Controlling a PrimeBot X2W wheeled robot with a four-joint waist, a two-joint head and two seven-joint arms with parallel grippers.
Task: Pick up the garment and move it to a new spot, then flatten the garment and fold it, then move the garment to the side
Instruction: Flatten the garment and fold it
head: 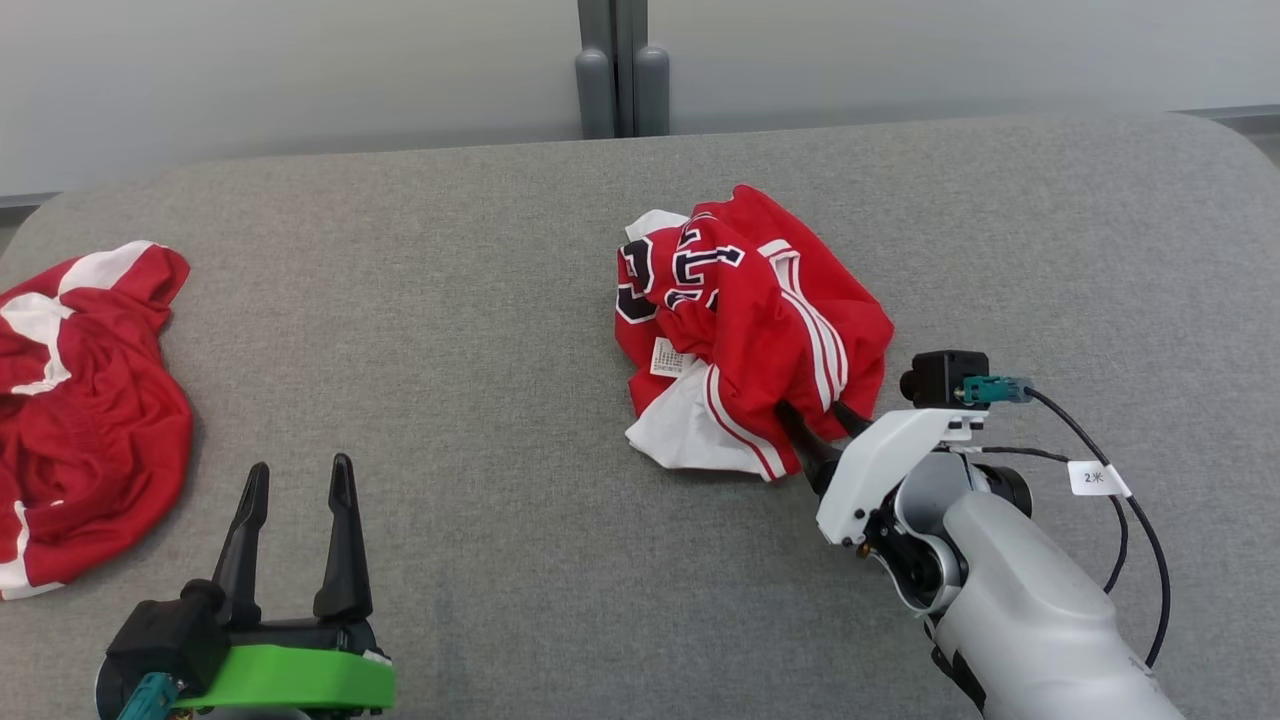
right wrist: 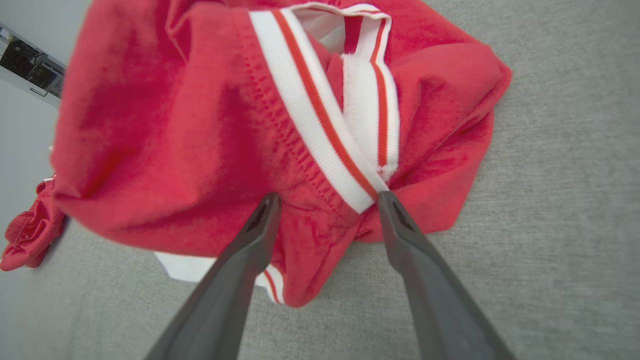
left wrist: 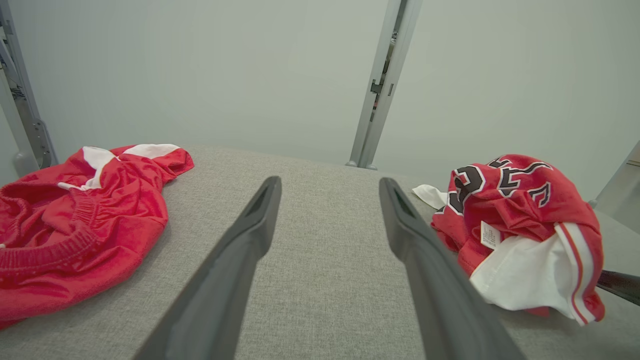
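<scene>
Your right pincer is open, its two dark fingers spread wide and not clamped on anything. The tips are pushed into the near edge of the crumpled red jersey. In the right wrist view the pincer straddles a fold of the jersey. One tip sits right at the end of the white-and-red striped trim and the other presses against plain red cloth.

The jersey lies bunched in a heap on the grey surface, directly ahead of that pincer and touching it. Dark numerals edged in white show on the side furthest from the fingers. A small white care label and a flap of white lining lie on the side towards your left pincer.

The left pincer is also open and holds nothing, and it hovers over bare surface. From its wrist view the pincer has the jersey ahead and off to its right, well apart. The red shorts with a gathered waistband are spread on the surface to its left.
</scene>
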